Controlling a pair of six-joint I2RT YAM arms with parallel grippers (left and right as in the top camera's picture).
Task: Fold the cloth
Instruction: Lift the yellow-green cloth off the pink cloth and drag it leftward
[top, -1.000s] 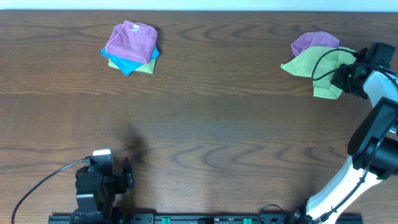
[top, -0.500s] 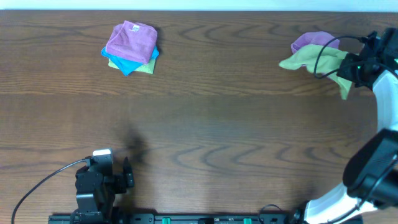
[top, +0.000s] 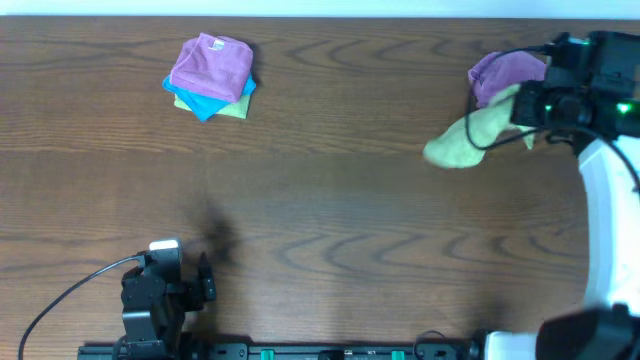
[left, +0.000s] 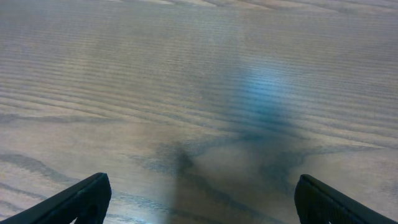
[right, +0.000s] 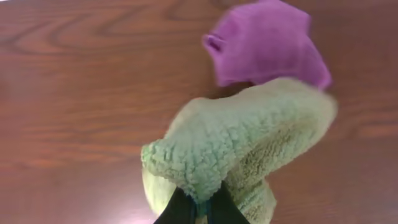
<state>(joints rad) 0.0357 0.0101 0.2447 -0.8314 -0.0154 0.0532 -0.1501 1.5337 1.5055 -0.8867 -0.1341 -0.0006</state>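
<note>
My right gripper (top: 527, 108) is shut on a light green fluffy cloth (top: 463, 139) and holds it above the table at the far right; the cloth trails toward the left. In the right wrist view the green cloth (right: 242, 146) bulges out of the closed fingers (right: 202, 208). A purple cloth (top: 505, 72) lies crumpled on the table behind it and also shows in the right wrist view (right: 264, 43). My left gripper (left: 199, 199) is open and empty over bare wood near the front left edge.
A stack of folded cloths, purple (top: 211, 64) on top of blue (top: 210, 103) and light green, sits at the far left of the wooden table (top: 330, 210). The left arm base (top: 155, 295) and its cable sit at the front edge.
My right gripper has lifted the green cloth off the purple one and carried it leftward and toward the table's middle. The purple cloth is now uncovered. The left arm has not moved.
</note>
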